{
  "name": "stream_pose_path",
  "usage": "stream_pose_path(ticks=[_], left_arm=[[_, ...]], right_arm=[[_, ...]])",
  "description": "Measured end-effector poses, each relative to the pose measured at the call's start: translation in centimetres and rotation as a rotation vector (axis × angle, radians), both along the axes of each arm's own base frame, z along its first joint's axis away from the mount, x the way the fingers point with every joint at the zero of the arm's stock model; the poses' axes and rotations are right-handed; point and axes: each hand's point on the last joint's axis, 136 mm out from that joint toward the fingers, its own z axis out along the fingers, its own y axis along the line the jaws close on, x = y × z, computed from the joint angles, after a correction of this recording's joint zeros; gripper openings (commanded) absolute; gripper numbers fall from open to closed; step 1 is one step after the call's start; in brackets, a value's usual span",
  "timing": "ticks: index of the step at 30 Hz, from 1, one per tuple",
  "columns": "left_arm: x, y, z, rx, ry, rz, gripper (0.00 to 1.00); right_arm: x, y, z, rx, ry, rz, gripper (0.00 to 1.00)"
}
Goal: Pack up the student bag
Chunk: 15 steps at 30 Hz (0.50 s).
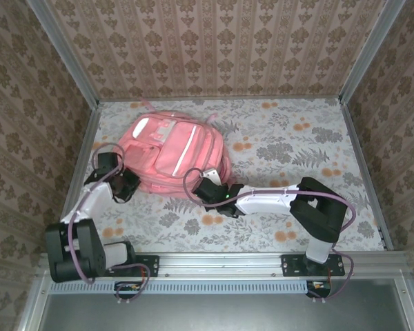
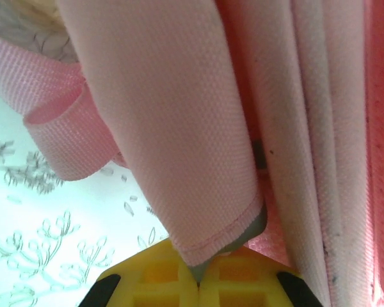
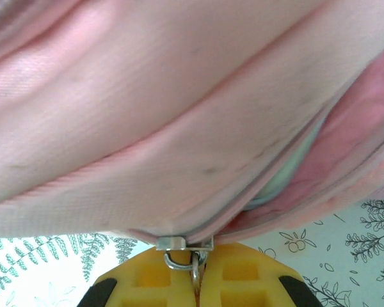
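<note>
Student bag [image 1: 176,148] is lying flat on the table [image 1: 297,138], left of centre, front pockets facing up. Both arms are working its near edge.

Left gripper [image 2: 198,276] is pinching the hem of a fabric flap [image 2: 205,204], pads pressed together w/ cloth between. A strap [image 2: 51,134] is looping just beside it. Right gripper [image 3: 195,274] is clamping the zip pull [image 3: 193,261], slider sitting right at the pads.

Handling: I'm reading it as soft, light, floppy. Prob. bunching and sliding on the table unless 1 side is anchoring it, so hem + pull look like the right grab pts.

Contents: mouth is gaping a bit right of the slider, w/ a pale patch [image 3: 288,169] showing inside. Can't tell if it's lining or an item.
</note>
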Motion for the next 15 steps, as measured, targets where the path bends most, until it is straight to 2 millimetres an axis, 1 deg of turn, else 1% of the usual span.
stream_pose_path(ticks=[3,6,7,8,11,12,15], left_arm=[[1.8,0.4,-0.1,0.005,0.014,-0.019,0.00],[4.4,0.7,0.1,0.006,0.011,-0.045,0.00],[5.5,0.8,0.3,0.009,0.003,-0.053,0.03],[6.6,0.9,0.6,0.012,-0.013,-0.060,0.12],[8.4,1.5,1.5,0.038,-0.075,-0.067,0.35],[8.6,1.7,2.0,0.042,-0.091,-0.060,0.40],[8.3,1.4,3.3,0.041,-0.133,-0.057,0.43]], right_arm=[[-0.3,0.7,0.4,0.019,0.014,0.034,0.00],[-0.9,2.6,1.4,0.046,0.025,0.091,0.00],[-0.9,3.5,2.0,0.054,0.025,0.110,0.00],[-1.0,4.4,2.5,0.063,0.024,0.128,0.00],[-1.2,6.8,3.1,0.076,0.029,0.176,0.00],[-1.4,7.5,3.1,0.079,0.037,0.190,0.00],[-1.8,8.8,2.7,0.082,0.062,0.219,0.00]])
